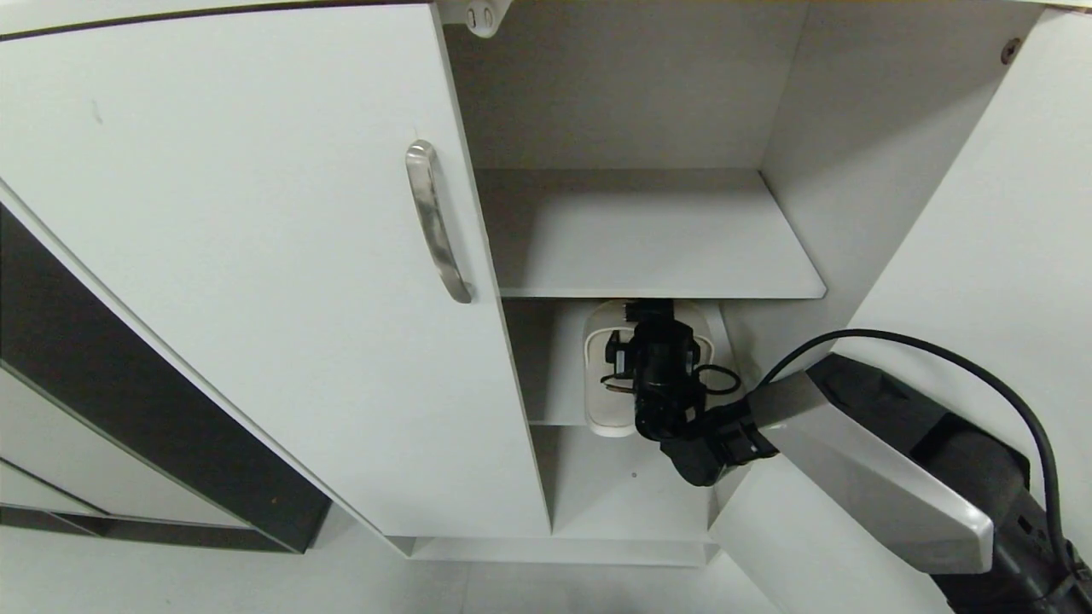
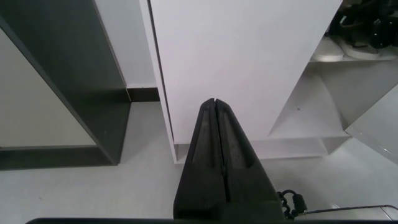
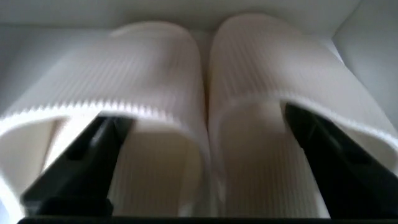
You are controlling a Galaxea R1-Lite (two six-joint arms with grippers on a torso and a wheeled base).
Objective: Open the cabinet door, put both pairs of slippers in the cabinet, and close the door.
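Observation:
A pair of white ribbed slippers (image 1: 597, 384) lies side by side on the cabinet's lower shelf (image 1: 554, 384), under the upper shelf (image 1: 648, 239). My right gripper (image 1: 653, 315) reaches into that compartment. In the right wrist view it (image 3: 208, 162) is open, with one black finger (image 3: 81, 168) inside the left slipper (image 3: 149, 68) and the other inside the right slipper (image 3: 280, 62). The right cabinet door (image 1: 981, 256) stands open. My left gripper (image 2: 214, 149) is shut on nothing, low in front of the closed left door (image 2: 242, 62).
The closed left door carries a metal handle (image 1: 435, 222). The upper shelf and the bottom compartment (image 1: 623, 495) hold nothing. A dark panel (image 1: 128, 401) stands left of the cabinet. Light floor (image 2: 124, 186) runs along the cabinet's foot.

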